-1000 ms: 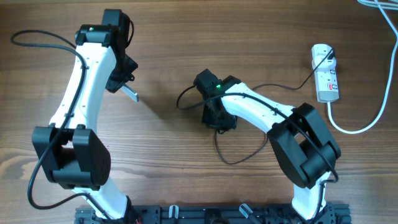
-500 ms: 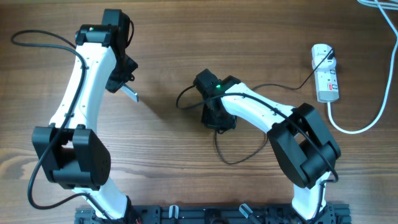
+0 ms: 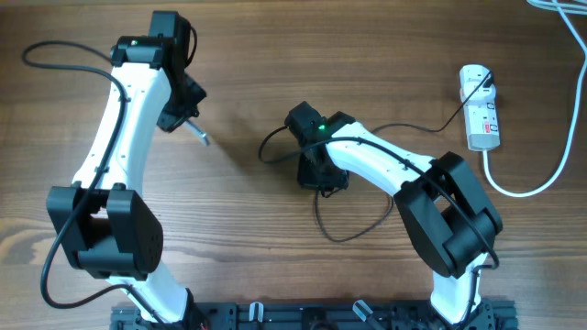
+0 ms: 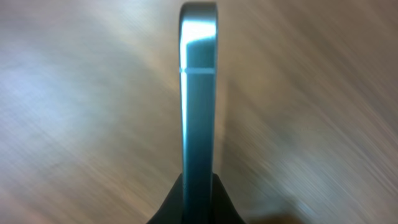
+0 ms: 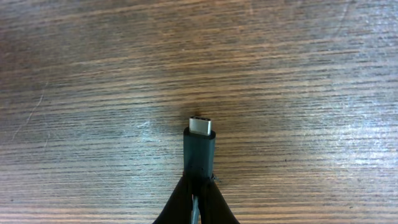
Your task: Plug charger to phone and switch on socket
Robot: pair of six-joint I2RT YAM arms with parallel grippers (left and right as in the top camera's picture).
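Note:
My left gripper (image 4: 198, 200) is shut on the phone (image 4: 198, 93), which I see edge-on as a thin blue-grey slab held above the wood. In the overhead view the phone (image 3: 200, 136) is a small sliver sticking out of the left gripper (image 3: 186, 119). The right gripper (image 5: 198, 200) is shut on the charger plug (image 5: 200, 148), whose metal tip points away from the wrist just over the table. From above, the right gripper (image 3: 317, 176) is near the table's middle, with the black cable (image 3: 353, 235) looping below it. The socket (image 3: 481, 108) lies at the far right.
A thick white cord (image 3: 543, 183) curves from the socket along the right edge. The charger's black cable runs from the socket across to the right arm. Bare wooden table (image 3: 248, 247) lies between the two arms.
The right jaws have closed onto the charger plug. The left gripper has turned the phone, so it looks thinner from above.

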